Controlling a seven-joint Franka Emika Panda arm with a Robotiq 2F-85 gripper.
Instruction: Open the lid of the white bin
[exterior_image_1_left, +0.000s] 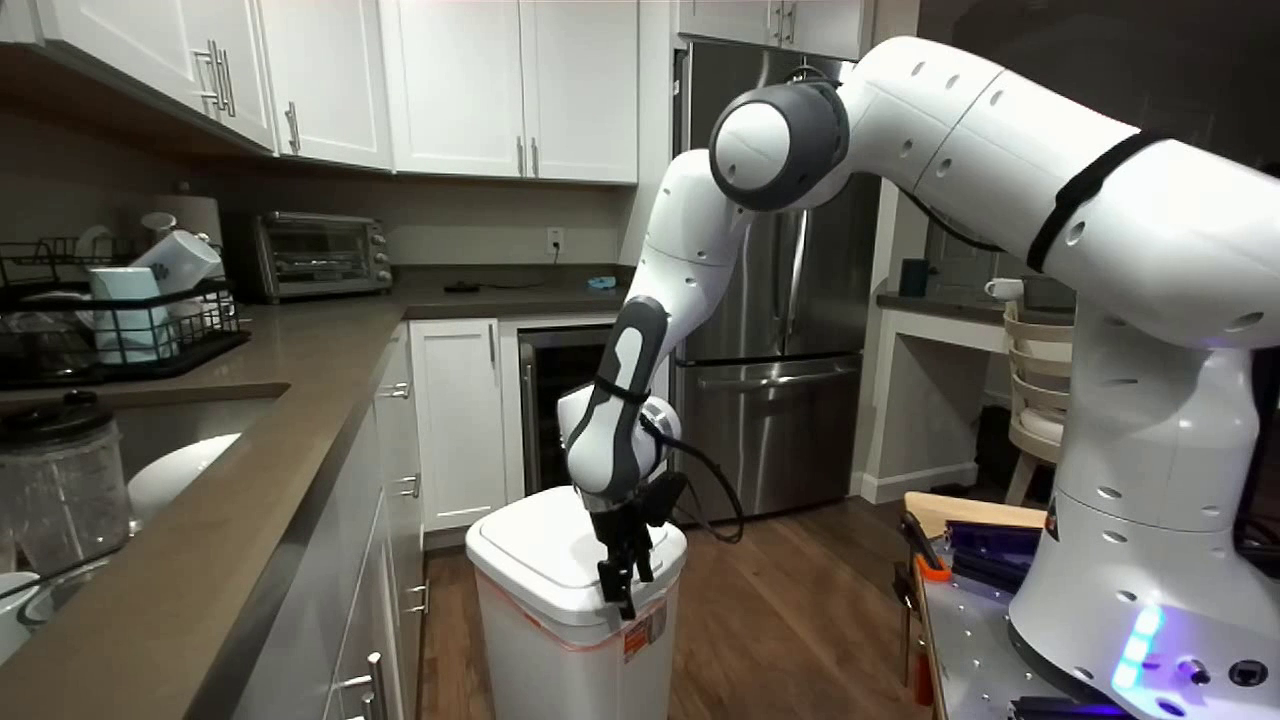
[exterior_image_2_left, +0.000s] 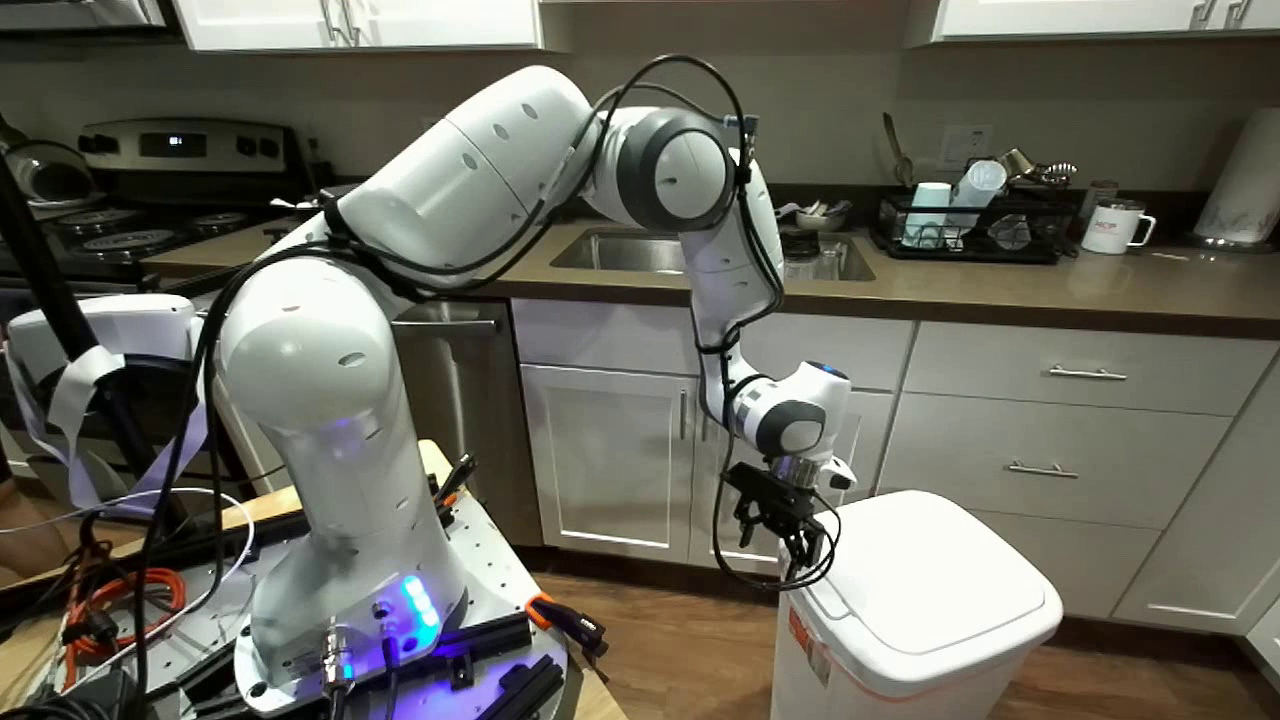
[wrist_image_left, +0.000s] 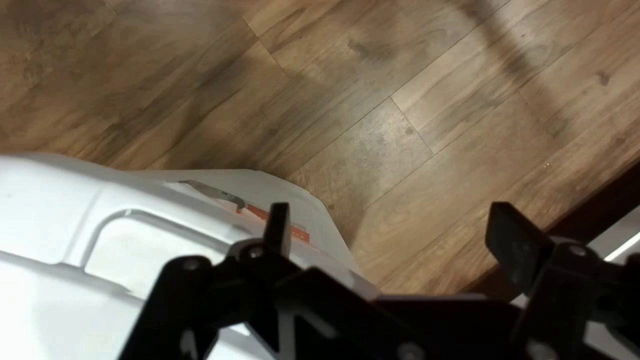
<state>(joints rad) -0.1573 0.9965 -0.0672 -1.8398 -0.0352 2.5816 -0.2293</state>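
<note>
The white bin (exterior_image_1_left: 545, 660) stands on the wooden floor. It also shows in an exterior view (exterior_image_2_left: 835, 670) and in the wrist view (wrist_image_left: 300, 200). Its white lid (exterior_image_1_left: 535, 535) lies flat and closed on top, also in an exterior view (exterior_image_2_left: 940, 570) and at lower left of the wrist view (wrist_image_left: 45, 310). My gripper (exterior_image_1_left: 625, 585) points down at the rim edge above the orange label (exterior_image_1_left: 645, 632). It is also beside that edge in an exterior view (exterior_image_2_left: 800, 560). In the wrist view my gripper (wrist_image_left: 389, 217) is open and empty. I cannot tell whether a finger touches the rim.
White drawers and cabinets (exterior_image_2_left: 1060, 430) stand behind the bin, under the brown countertop (exterior_image_2_left: 1000, 290). A steel fridge (exterior_image_1_left: 770, 430) stands farther back. The robot's base table (exterior_image_1_left: 975, 640) holds tools at its edge. A black cable (exterior_image_2_left: 722, 520) loops by the wrist.
</note>
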